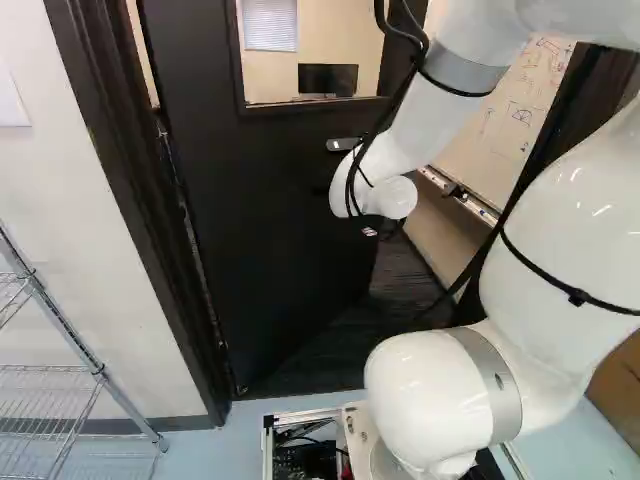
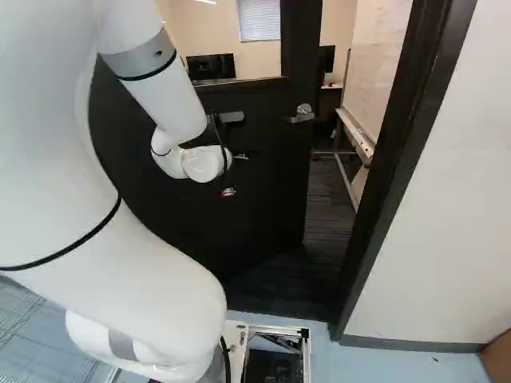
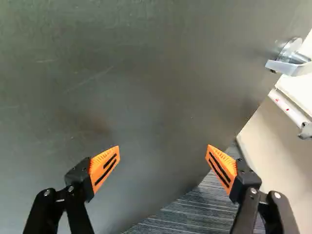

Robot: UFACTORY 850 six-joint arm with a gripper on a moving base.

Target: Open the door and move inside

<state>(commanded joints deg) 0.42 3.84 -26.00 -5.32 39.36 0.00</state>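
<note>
Finding the door ajar, gripper spread wide

Your gripper (image 2: 235, 174) is close to the dark door (image 1: 270, 220). In the wrist view your gripper (image 3: 163, 152) has its orange-padded fingers standing wide apart, nothing between them. Door ahead of them; lever handle (image 2: 302, 114) off to one side, near the free edge, clear of both fingers.

Obstruction: the door stands angled into the room, covering much of your doorway; the opening lies between its free edge and the frame (image 2: 407, 152) at the right of the right base view. Beyond that opening, a whiteboard (image 2: 379, 56) with a tray. Wire shelf (image 1: 65, 370) at the left of the left base view.

Surfaces: pale blue floor (image 1: 205, 450) on your side, dark striped carpet (image 3: 204, 209) inside. Through the door's window you see a monitor (image 1: 328, 78) and blinds (image 1: 270, 25).

Writing: hand-drawn marks on the whiteboard, too small to read.
</note>
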